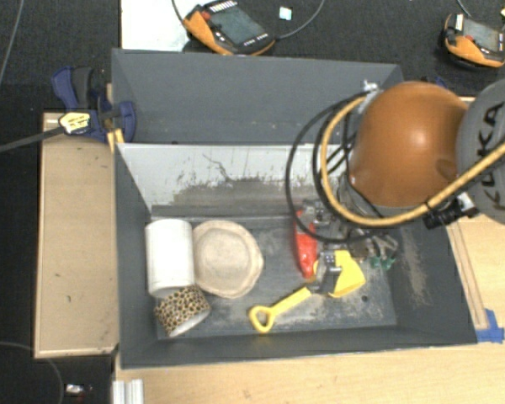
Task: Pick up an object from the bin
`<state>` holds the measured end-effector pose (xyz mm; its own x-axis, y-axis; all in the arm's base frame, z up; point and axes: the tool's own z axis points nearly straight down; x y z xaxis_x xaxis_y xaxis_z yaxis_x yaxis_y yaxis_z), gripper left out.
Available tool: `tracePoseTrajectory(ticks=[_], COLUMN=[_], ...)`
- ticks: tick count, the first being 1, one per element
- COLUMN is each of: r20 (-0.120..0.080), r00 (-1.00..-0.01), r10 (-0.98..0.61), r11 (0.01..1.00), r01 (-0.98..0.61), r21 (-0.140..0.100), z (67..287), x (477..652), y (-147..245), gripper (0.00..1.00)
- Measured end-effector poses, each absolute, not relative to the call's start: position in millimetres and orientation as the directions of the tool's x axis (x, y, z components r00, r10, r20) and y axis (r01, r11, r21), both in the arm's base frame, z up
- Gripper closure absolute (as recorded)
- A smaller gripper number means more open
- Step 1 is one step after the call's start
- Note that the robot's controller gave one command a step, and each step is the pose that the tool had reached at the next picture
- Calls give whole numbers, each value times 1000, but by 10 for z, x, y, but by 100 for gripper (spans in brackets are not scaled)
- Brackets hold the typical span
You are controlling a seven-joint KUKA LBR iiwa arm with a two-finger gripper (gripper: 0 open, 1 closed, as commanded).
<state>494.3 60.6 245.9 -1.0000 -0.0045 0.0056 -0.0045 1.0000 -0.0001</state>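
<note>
My gripper point(327, 269) hangs low over the right part of the bin floor, under the arm's wrist. Directly beneath it lies a yellow toy shovel point(307, 297); the blade sits at the gripper and the looped handle points to the lower left. A small red thing point(305, 255) lies just left of the gripper, touching or nearly touching it. The gripper's dark body covers part of the shovel blade.
On the left of the bin floor stand a white cylinder point(169, 255), a round beige disc point(227, 258) and a leopard-print roll point(182, 310), close together. The arm's wrist and cables hang over the bin's right side.
</note>
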Motion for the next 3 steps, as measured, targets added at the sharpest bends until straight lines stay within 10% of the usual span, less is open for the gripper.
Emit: tracePoseTrajectory(ticks=[1,3], r20=[-3,-17], r00=[-1000,-783], r10=[0,-622], r11=[1000,783], r01=[0,-622], r21=[1,-9], z=[2501,713], x=[4957,4814], y=[601,514], gripper=[0,0])
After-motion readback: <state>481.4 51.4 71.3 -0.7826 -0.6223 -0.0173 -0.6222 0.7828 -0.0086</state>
